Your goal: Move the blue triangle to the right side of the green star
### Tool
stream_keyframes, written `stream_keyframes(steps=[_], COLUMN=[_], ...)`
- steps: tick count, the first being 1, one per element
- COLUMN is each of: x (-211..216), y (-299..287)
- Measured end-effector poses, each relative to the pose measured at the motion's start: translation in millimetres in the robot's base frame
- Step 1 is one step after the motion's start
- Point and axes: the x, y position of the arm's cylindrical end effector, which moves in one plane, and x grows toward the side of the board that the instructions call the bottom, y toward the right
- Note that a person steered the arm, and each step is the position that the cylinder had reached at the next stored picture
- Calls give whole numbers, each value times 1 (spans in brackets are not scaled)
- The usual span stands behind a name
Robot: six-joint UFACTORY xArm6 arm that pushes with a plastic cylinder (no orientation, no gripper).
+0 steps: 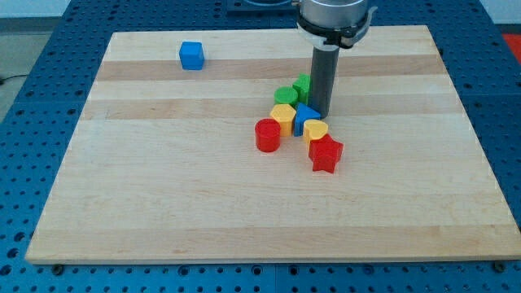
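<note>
The blue triangle (304,119) lies in a tight cluster near the board's middle. Two green blocks touch each other just above it: one (286,95) to its upper left, one (303,83) right against the rod's left side. The one against the rod is the star. My tip (321,112) is down at the triangle's upper right edge, touching or nearly touching it, and right of the green blocks.
In the same cluster are a yellow block (282,116) left of the triangle, a yellow heart (316,130) below it, a red cylinder (267,135) at the lower left and a red star (326,154) at the bottom. A blue cube (192,55) stands alone at the top left.
</note>
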Motion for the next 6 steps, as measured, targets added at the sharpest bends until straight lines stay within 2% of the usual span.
stream_keyframes(steps=[1,3,4,6], x=[7,42,40,0], y=[25,13,-28,-20])
